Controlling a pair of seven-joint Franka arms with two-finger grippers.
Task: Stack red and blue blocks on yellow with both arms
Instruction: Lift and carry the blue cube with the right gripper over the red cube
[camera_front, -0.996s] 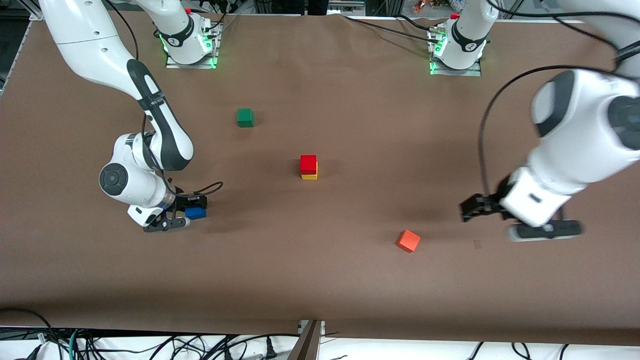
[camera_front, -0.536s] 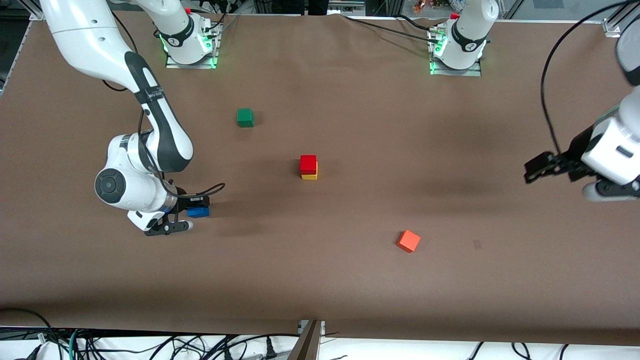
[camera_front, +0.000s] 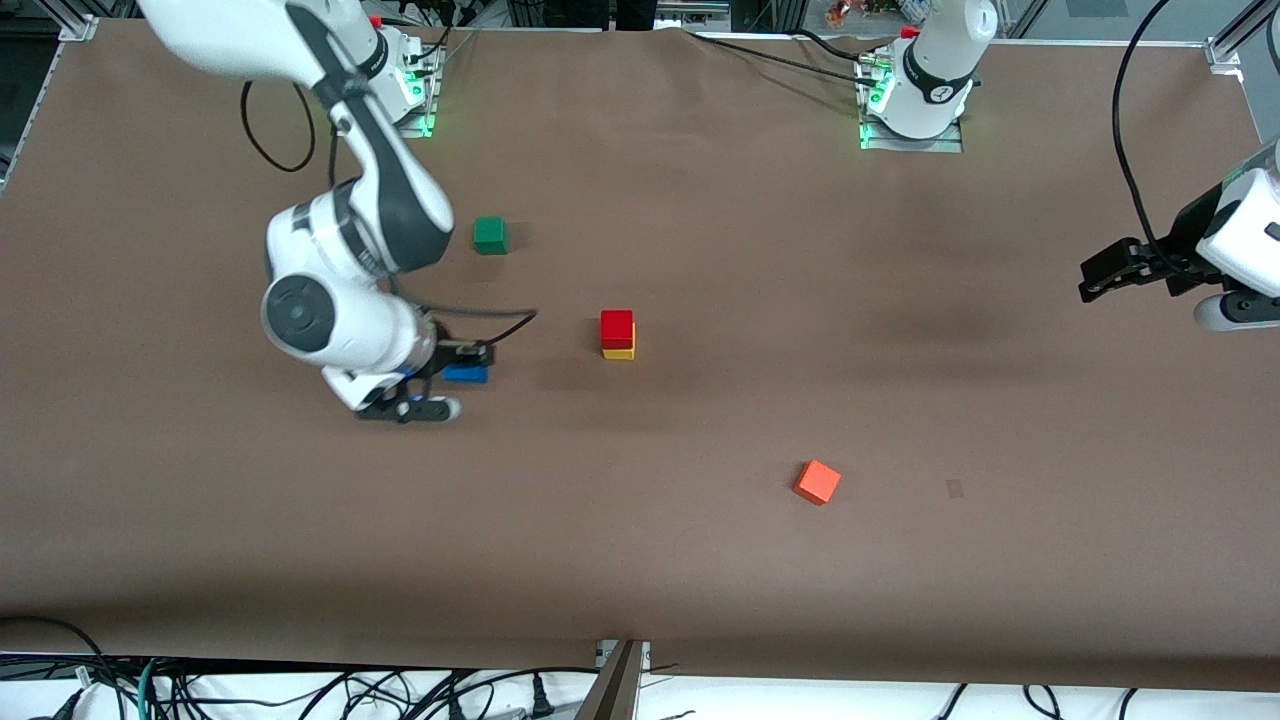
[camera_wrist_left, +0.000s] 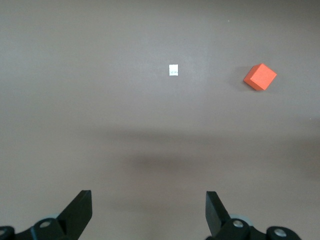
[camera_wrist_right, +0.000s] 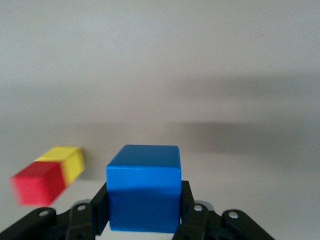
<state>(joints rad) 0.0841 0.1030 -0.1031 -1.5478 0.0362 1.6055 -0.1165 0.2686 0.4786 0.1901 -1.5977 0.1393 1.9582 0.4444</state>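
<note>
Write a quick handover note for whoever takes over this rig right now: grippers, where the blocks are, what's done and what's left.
Right gripper: shut on the blue block, held in the air over the table between the right arm's end and the stack.
Left gripper: open, empty, over the left arm's end of the table; that arm waits.
Red block sits on the yellow block at mid-table.
Done: red on yellow.
Left: carry the blue block over the stack and set it on the red block.
Green cube and orange cube lie apart, not part of the job.
</note>
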